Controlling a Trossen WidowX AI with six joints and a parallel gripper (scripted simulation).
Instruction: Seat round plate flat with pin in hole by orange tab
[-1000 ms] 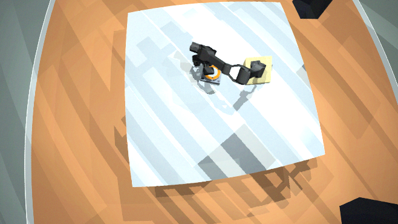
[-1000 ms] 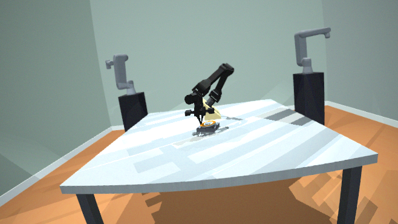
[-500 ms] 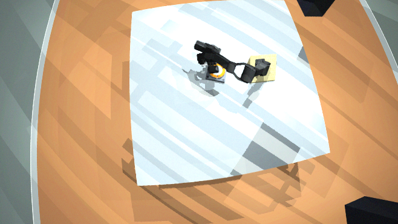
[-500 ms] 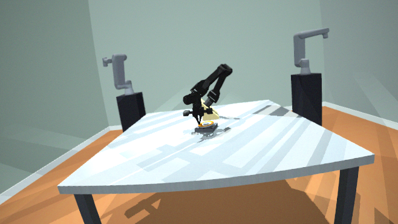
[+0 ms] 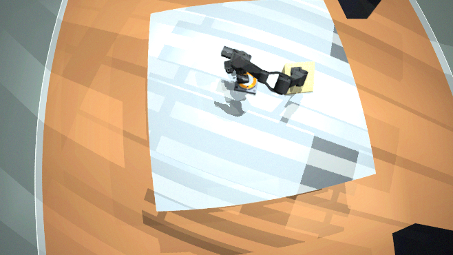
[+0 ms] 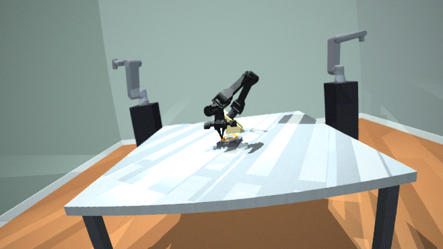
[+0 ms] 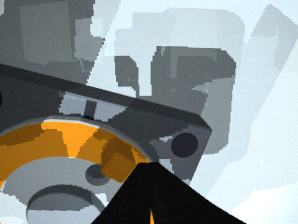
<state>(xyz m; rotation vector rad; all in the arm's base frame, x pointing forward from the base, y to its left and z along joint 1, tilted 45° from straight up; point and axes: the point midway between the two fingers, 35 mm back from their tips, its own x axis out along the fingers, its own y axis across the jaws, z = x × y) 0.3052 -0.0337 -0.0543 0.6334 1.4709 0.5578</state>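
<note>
The pincer (image 7: 152, 219) is clenched tight with nothing between its fingers, tips pointing down at the round plate (image 7: 40, 163). The wrist view shows the closed tips right at the plate's orange rim; whether they touch it, I cannot tell. The plate sits on its dark base (image 6: 228, 144), out in the middle of the surface (image 6: 303, 170), nearer the far edge than the near one. The arm (image 6: 235, 94) reaches over from its tan mount (image 5: 308, 78).
</note>
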